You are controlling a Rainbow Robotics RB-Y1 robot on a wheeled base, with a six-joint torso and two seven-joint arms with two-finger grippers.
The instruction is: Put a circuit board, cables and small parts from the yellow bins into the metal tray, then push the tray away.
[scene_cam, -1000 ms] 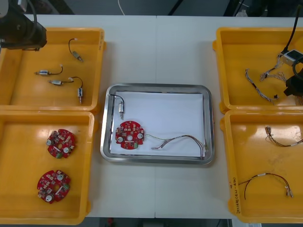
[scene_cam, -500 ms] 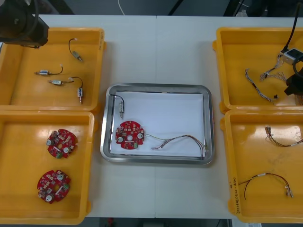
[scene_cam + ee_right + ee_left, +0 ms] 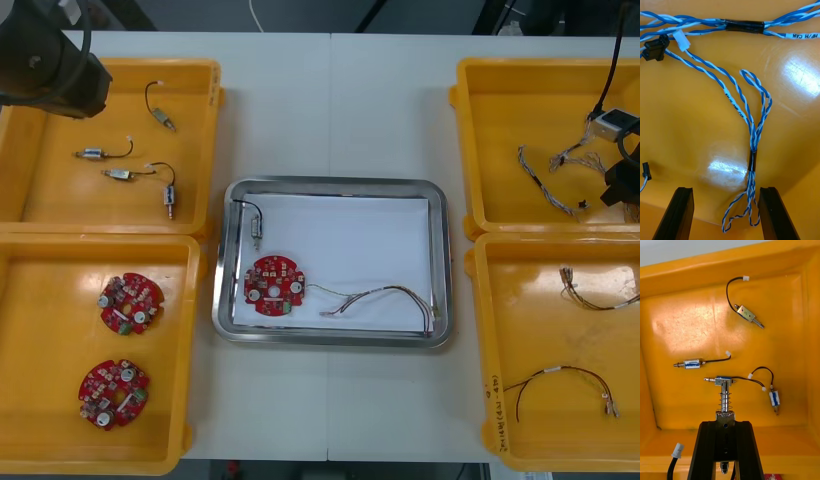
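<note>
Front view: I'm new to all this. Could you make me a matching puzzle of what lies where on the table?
Things:
1. twisted blue and white cables
2. four small metal parts
3. pair of circuit boards
4. lone circuit board

Places:
A. metal tray
B. far-left bin
C. far-right bin
D. near-left bin

Pairs: 1-C, 2-B, 3-D, 4-A.

Beyond the metal tray [image 3: 443,250] I have a bare lane of table [image 3: 335,110], walled by the far left bin [image 3: 213,120] and far right bin [image 3: 462,130]. In the tray the far right corner is free; the circuit board [image 3: 275,286], a small metal part [image 3: 256,232] and a cable [image 3: 385,296] crowd its left and near side. My right gripper [image 3: 725,189] stands spread astride the twisted blue and white cable [image 3: 752,123]; my left gripper [image 3: 725,423], clamped on a spring-ended part [image 3: 726,401], hangs above four loose parts [image 3: 690,363].
</note>
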